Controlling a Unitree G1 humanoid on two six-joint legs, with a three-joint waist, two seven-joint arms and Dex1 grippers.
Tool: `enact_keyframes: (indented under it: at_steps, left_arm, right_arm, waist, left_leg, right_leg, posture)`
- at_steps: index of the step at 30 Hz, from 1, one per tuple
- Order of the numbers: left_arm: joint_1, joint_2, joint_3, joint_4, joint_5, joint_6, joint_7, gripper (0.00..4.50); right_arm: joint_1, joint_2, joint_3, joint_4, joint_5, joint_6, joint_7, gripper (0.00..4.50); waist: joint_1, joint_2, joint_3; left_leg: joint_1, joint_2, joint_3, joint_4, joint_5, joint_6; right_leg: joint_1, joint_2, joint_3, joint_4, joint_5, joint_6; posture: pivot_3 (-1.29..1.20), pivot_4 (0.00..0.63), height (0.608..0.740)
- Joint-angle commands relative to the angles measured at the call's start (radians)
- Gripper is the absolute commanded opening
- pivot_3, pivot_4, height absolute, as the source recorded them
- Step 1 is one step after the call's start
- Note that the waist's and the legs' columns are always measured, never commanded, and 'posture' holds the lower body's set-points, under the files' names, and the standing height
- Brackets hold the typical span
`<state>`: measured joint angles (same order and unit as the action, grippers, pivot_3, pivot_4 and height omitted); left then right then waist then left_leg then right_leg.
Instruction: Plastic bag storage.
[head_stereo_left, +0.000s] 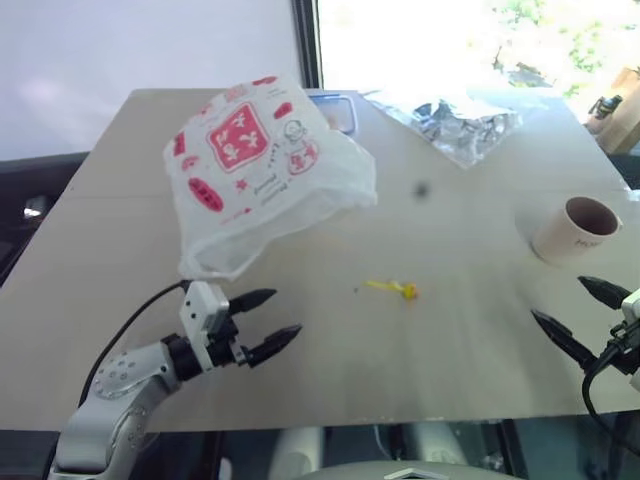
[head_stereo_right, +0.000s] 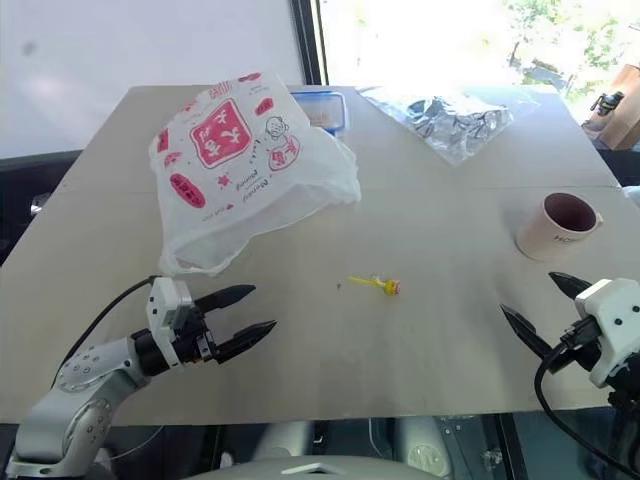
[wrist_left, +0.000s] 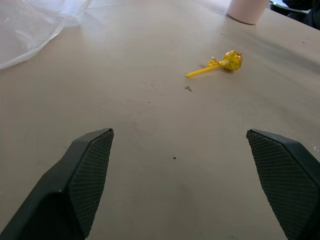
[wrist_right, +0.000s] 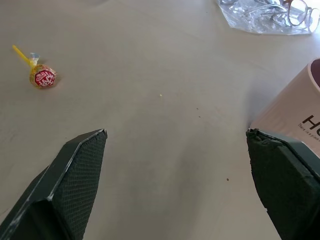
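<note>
**Both grippers wide and empty, bag waiting at the far left**

Left gripper (head_stereo_right: 242, 315) hangs over the near-left part of the table (head_stereo_right: 420, 350), two black fingers spread wide, nothing between them. Through the left wrist camera the fingertips (wrist_left: 92, 165) frame bare tabletop, and past them lies a yellow lollipop (wrist_left: 224, 63), stick pointing back toward the gripper's side.

Over on the right, the right gripper (head_stereo_right: 545, 305) sits at the near-right edge, jaws parted just as widely and holding nothing. One of its fingers (wrist_right: 280, 170) is close beside the pinkish cup (head_stereo_right: 558, 226), which stands upright on the right side of the table; whether they touch, I cannot tell. In the right wrist view the lollipop (wrist_right: 42, 77) shows a red-and-white wrapper, well off to one side.

Now the plastic bag (head_stereo_right: 245, 165): white, translucent, red square and oval prints, lying crumpled and puffed on the far-left half of the table, its near edge just beyond the left gripper and apart from it. Peeking out behind it is a blue-rimmed container (head_stereo_right: 325, 105). At the far right edge, by the window, a clear silvery wrap (head_stereo_right: 450, 118) lies with dark bits inside. The lollipop (head_stereo_right: 378, 285) rests mid-table, between the two grippers.
</note>
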<state>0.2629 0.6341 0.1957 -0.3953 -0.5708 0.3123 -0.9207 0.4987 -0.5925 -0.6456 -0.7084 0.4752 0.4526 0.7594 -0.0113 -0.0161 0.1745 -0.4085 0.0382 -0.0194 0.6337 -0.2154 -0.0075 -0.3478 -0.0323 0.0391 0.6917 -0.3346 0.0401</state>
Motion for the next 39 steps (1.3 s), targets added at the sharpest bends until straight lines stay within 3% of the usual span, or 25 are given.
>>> enact_keyframes:
  at_steps: [1,6,10,15,19,25,29,32,36,39]
  left_arm:
    - [-0.013,-0.004,0.012,-0.057,-0.001,-0.017,0.017,4.46]
    - [-0.086,-0.040,0.017,-0.071,0.001,-0.009,0.104,4.46]
    - [-0.139,-0.066,0.010,-0.054,0.089,-0.040,0.201,4.46]
    - [-0.256,-0.060,-0.022,0.004,0.411,-0.095,0.443,4.46]
    - [-0.309,0.006,-0.092,0.062,0.665,-0.211,0.524,4.46]
    - [-0.467,0.040,-0.212,0.208,0.907,-0.196,0.601,4.46]
    - [-0.570,0.018,-0.251,0.305,0.957,-0.175,0.614,4.46]
    - [-0.616,0.001,-0.253,0.352,0.957,-0.167,0.617,3.67]
    - [-0.636,-0.007,-0.245,0.372,0.939,-0.195,0.611,1.90]
    - [-0.667,-0.033,-0.194,0.339,0.837,-0.197,0.573,0.38]
  right_arm:
    - [-0.009,-0.003,0.010,-0.011,0.020,-0.042,0.015,4.50]
    - [-0.026,0.021,0.059,-0.041,0.043,-0.131,0.043,4.50]
    - [-0.009,0.031,0.077,-0.119,0.110,-0.181,0.082,4.50]
    - [0.041,0.000,0.090,-0.184,0.162,-0.205,0.147,4.50]
    - [0.081,-0.020,0.082,-0.199,0.179,-0.213,0.171,4.50]
    - [0.131,0.015,0.120,-0.187,0.100,-0.288,0.173,4.50]
    - [0.162,0.040,0.148,-0.191,0.070,-0.326,0.165,4.50]
    - [0.200,0.067,0.163,-0.202,0.046,-0.359,0.157,4.50]
    - [0.231,0.087,0.188,-0.204,0.006,-0.395,0.142,4.50]
    - [0.208,0.089,0.243,-0.205,-0.062,-0.382,0.091,4.50]
  waist:
    - [0.000,0.000,0.000]
    - [0.000,0.000,0.000]
    - [-0.001,0.000,0.000]
    - [0.003,0.000,0.000]
    - [0.003,-0.001,0.000]
    - [0.007,-0.001,0.000]
    - [0.010,-0.001,0.000]
    - [0.008,-0.001,0.000]
    - [0.003,-0.001,0.000]
    - [0.004,-0.002,0.000]
  left_leg:
    - [0.000,0.000,0.000,0.000,0.000,0.000]
    - [0.000,0.000,-0.001,0.000,0.000,0.000]
    - [-0.001,0.000,-0.002,0.000,0.000,0.000]
    - [-0.002,-0.001,-0.005,0.001,0.000,0.000]
    - [-0.003,-0.001,-0.006,0.001,0.000,0.000]
    - [-0.004,-0.002,-0.007,0.001,0.000,0.000]
    - [-0.005,-0.002,-0.007,0.001,0.000,0.000]
    - [-0.006,-0.002,-0.008,0.001,0.000,0.000]
    - [-0.006,-0.001,-0.008,0.001,0.000,0.000]
    - [-0.006,-0.001,-0.009,0.001,0.000,0.000]
  right_leg:
    - [0.000,0.000,0.000,0.000,0.000,0.000]
    - [0.000,0.000,-0.001,0.000,0.000,0.000]
    - [0.000,0.001,-0.001,0.000,0.000,0.000]
    - [0.000,0.001,-0.005,-0.001,0.000,0.000]
    - [0.001,0.001,-0.009,-0.001,0.000,0.000]
    - [0.001,0.000,-0.013,-0.002,0.000,0.001]
    - [0.000,0.001,-0.014,-0.002,0.000,0.001]
    - [0.000,0.000,-0.013,-0.002,0.000,0.001]
    - [0.000,0.000,-0.014,-0.002,0.000,0.001]
    - [0.000,0.000,-0.014,-0.002,0.000,0.001]
  posture:
    - [0.00,0.150,0.740]
    - [0.00,0.150,0.740]
    - [0.00,0.150,0.740]
    - [0.00,0.150,0.740]
    - [0.00,0.150,0.740]
    - [0.00,0.150,0.740]
    - [0.00,0.150,0.740]
    - [0.00,0.150,0.740]
    - [0.00,0.150,0.740]
    - [0.00,0.150,0.740]
